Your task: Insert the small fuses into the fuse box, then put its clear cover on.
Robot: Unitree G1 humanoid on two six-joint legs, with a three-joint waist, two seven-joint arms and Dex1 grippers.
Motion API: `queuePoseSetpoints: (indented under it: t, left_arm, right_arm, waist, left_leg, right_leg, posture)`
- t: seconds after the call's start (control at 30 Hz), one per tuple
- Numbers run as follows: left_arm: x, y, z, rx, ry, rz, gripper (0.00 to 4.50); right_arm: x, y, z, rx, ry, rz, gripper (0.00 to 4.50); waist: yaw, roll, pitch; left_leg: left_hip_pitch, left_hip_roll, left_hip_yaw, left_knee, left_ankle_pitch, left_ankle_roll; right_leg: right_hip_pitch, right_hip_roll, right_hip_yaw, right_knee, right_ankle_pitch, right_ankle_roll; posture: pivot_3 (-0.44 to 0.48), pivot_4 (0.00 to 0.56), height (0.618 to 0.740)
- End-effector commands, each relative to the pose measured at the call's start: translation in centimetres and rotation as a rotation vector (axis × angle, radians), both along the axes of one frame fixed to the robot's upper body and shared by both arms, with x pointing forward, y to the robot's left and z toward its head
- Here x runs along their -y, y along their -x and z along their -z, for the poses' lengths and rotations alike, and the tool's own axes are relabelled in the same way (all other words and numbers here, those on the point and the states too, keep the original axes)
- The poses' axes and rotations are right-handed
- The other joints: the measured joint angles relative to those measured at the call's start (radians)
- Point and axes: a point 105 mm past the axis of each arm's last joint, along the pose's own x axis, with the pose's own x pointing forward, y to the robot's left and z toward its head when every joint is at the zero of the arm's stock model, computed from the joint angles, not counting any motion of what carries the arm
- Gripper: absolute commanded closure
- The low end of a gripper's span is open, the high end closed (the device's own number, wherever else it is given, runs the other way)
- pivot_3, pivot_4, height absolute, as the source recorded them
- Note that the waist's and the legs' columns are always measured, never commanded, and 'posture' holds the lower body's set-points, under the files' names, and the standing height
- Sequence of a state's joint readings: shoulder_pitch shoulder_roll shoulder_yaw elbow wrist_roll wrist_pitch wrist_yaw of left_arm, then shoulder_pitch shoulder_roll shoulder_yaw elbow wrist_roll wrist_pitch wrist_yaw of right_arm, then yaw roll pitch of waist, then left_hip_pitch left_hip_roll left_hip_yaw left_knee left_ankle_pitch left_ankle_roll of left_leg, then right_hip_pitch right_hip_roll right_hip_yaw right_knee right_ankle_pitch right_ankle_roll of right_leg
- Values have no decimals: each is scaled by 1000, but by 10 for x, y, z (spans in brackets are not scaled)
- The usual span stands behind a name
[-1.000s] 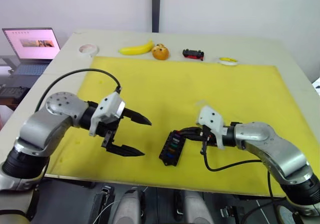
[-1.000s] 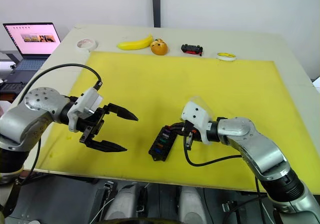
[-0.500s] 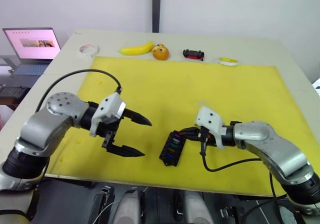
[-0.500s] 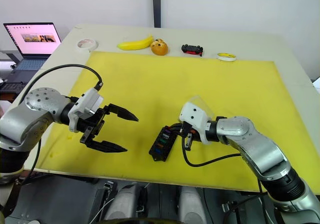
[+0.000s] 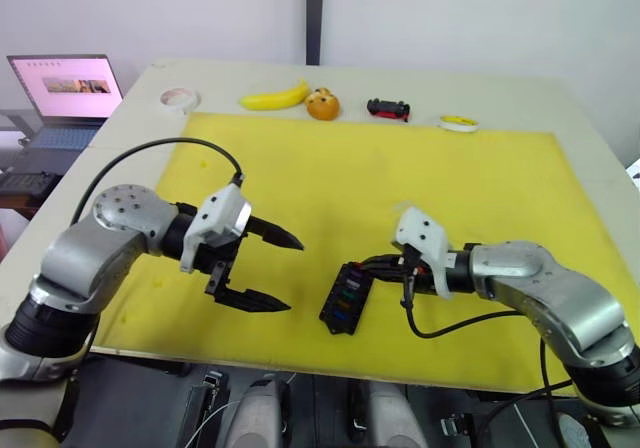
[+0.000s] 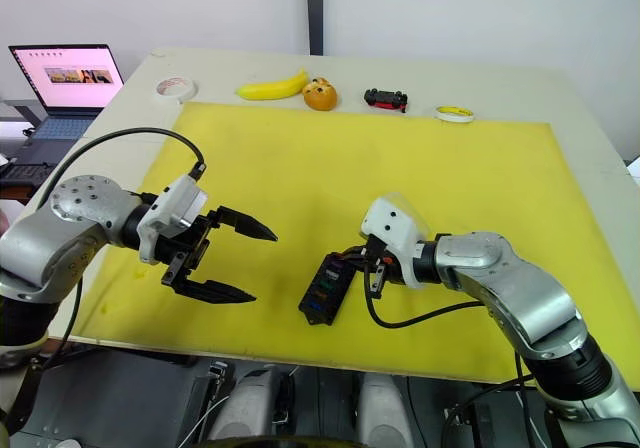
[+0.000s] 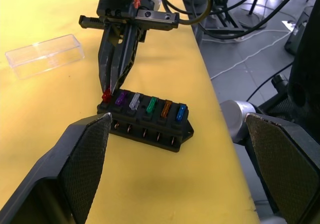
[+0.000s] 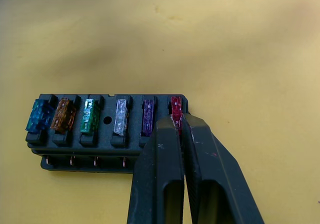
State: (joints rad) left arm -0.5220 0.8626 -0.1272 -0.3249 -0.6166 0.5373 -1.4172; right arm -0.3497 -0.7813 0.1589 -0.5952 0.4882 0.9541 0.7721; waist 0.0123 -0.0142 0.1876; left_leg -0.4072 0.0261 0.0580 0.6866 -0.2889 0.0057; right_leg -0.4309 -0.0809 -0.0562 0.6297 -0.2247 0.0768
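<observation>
- Right gripper (image 8: 181, 126): fingers pressed together on the red fuse (image 8: 175, 107), which sits in the end slot of the fuse box (image 8: 107, 144). Whether that fuse is fully seated cannot be told.
- Left gripper (image 5: 272, 271): fingers spread wide, holding nothing, hovering at about 9 o'clock from the fuse box and well apart from it.
- Fuse box lies on the yellow mat (image 5: 330, 158) near its 6 o'clock edge.
- Done, by appearance: 6 fuses stand in 1 row, blue, amber, green, clear-grey, purple, red.
- Left, in my judgement: release the red fuse, then fit the clear cover (image 7: 44, 55), which lies on the mat beyond the right gripper, apart from the box.
- Hidden: the red fuse's lower part behind the fingertips; no loose fuses can be made out.
</observation>
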Motion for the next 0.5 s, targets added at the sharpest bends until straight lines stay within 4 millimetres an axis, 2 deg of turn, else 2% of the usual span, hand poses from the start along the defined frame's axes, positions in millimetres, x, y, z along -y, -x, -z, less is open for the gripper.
queuePoseSetpoints:
  t: [0.03,0.27,0.5]
  left_arm:
    - [2,3,-6,52,-7,18,15]
    - [3,3,-6,57,-6,21,15]
    - [4,3,-6,56,-5,25,15]
  right_arm:
    - [1,3,8,7,50,-4,4500]
    - [0,9,14,-6,74,-13,4500]
    - [-4,8,2,27,32,-26,4500]
  waist:
    - [0,0,0]
    - [0,0,0]
    - [0,0,0]
  left_leg:
    - [0,0,0,0,0,0]
    - [0,0,0,0,0,0]
    - [0,0,0,0,0,0]
  right_leg:
    - [0,0,0,0,0,0]
    - [0,0,0,0,0,0]
    - [0,0,0,0,0,0]
  posture:
    - [0,150,737]
    - [0,150,737]
    - [0,150,737]
